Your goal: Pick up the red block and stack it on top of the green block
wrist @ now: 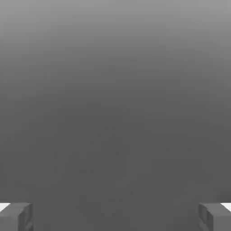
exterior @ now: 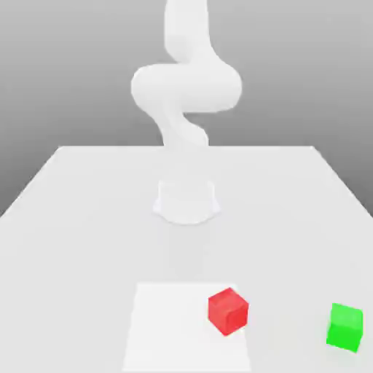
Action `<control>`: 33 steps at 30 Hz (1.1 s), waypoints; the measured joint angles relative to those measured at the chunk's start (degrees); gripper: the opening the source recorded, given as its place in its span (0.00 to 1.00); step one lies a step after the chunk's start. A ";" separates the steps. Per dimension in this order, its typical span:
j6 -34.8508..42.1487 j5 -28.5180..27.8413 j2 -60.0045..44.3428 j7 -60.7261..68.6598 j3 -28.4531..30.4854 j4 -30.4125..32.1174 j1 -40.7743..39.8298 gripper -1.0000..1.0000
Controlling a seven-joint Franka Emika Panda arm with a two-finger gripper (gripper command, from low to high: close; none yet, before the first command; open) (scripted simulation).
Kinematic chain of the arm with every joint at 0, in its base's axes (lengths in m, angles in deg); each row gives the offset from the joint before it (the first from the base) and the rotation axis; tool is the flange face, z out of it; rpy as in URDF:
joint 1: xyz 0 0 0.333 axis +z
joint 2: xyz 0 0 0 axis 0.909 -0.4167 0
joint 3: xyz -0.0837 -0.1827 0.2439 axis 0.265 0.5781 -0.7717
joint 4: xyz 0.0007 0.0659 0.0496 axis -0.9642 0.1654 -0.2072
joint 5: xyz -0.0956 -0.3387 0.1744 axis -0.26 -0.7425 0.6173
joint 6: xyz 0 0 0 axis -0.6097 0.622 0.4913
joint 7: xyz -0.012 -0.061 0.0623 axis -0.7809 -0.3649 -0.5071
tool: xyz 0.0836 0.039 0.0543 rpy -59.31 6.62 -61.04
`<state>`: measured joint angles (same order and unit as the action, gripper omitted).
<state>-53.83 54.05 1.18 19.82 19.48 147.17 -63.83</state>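
In the exterior view, we are seeing the green block lying well apart from the red block, toward the exterior view's right. The red block is resting at the white square's edge, showing no long axis. Beyond it, the only arm is standing; the exact direction from gripper to red block we are not managing to tell. Its fingers are standing wide, holding nothing.

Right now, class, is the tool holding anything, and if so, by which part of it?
Nothing is held: the tool stands open with a bare gap between its fingers, and the red block and green block both sit apart from it.
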 joint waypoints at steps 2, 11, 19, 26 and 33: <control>-2.41 0.14 -4.48 2.38 0.37 2.10 1.30 0.50; -12.55 0.93 -23.30 12.51 1.19 10.93 6.13 0.50; -21.51 0.61 -39.90 20.72 0.10 18.73 8.83 0.50; -32.60 0.11 -54.41 22.50 -0.18 19.18 9.04 0.50; -34.67 0.04 -56.91 22.43 -0.29 18.83 8.92 0.00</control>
<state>-88.50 54.09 -55.72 42.26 19.19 166.00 -54.91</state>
